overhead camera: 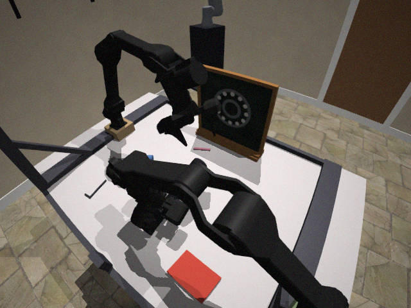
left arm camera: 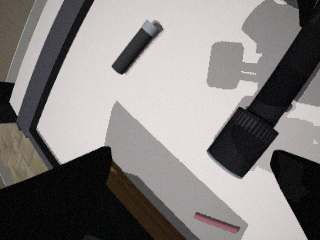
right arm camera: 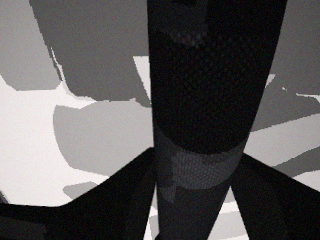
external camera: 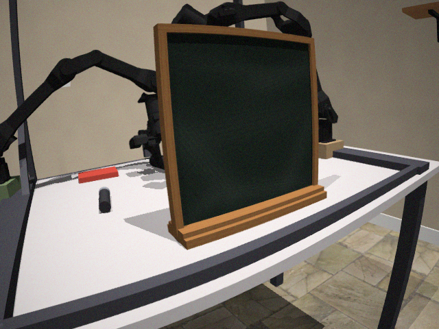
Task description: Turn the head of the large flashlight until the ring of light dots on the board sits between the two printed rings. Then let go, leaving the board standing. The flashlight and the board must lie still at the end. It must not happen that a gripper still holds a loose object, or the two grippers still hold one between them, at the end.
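A red rectangular block [overhead camera: 194, 274] [external camera: 98, 175] lies flat on the white table [overhead camera: 291, 179] [external camera: 70, 247]. Near the block lies a dark cylinder with a pale grey end band [external camera: 104, 201] [left arm camera: 134, 50]. Well apart from the block lie a pink chalk stick [overhead camera: 201, 149] [left arm camera: 216, 223], an L-shaped hex key [overhead camera: 96, 190] and a mostly hidden blue object [overhead camera: 150, 157].
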